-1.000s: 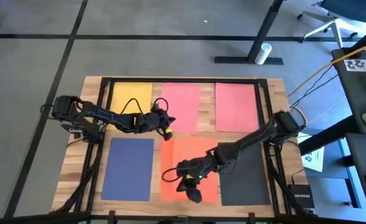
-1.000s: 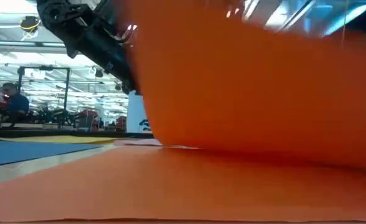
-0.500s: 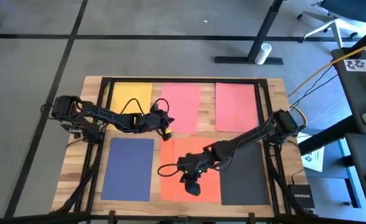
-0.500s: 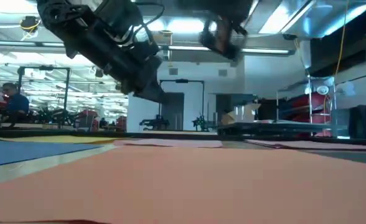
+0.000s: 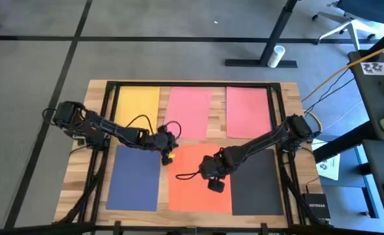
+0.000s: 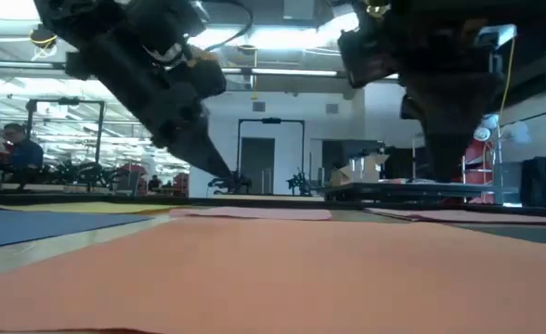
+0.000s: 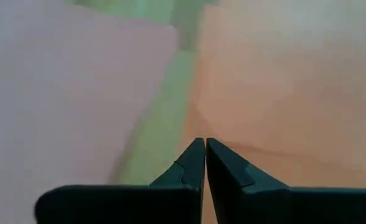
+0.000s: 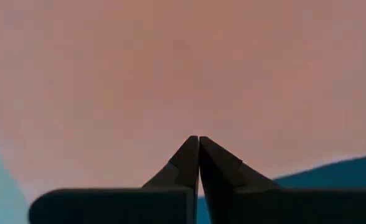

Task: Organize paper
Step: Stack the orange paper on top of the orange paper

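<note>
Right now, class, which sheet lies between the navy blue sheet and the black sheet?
The orange sheet lies between the navy blue sheet and the black sheet, in the high view. Both shut grippers, left and right, are over it.

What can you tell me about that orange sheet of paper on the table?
The orange sheet is a thin, plain rectangle of paper lying flat on the wooden table, in the near row between a navy blue sheet and a black sheet. The right gripper, fingers shut, is over its right part; the left gripper, also shut, is at its upper left corner. Whether either touches it cannot be told.
</note>
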### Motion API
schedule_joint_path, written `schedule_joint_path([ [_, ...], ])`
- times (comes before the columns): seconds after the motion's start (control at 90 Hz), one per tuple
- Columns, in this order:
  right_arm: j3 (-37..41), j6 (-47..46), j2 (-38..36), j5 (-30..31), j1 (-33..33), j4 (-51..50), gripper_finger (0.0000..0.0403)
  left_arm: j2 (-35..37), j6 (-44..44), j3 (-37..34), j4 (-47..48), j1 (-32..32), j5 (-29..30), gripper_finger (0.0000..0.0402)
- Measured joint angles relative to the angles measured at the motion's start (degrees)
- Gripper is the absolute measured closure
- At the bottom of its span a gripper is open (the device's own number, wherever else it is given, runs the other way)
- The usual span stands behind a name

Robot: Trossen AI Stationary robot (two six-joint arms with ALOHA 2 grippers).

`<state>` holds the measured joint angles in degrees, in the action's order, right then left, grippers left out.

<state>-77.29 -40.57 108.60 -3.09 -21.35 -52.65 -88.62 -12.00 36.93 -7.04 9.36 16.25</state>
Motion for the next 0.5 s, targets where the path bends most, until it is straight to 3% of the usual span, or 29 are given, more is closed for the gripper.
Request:
schedule_joint_path([
  [0.244,4.16,-2.35,0.04,-0.10,-0.04,-1.42,0.0403,0.00,-6.07,0.00,6.86,6.64,-0.04,0.0402],
  [0.5,8.36,-2.92,0.04,-2.69,-0.04,1.68,0.0403,0.00,-10.34,0.00,10.43,9.14,0.00,0.0402],
])
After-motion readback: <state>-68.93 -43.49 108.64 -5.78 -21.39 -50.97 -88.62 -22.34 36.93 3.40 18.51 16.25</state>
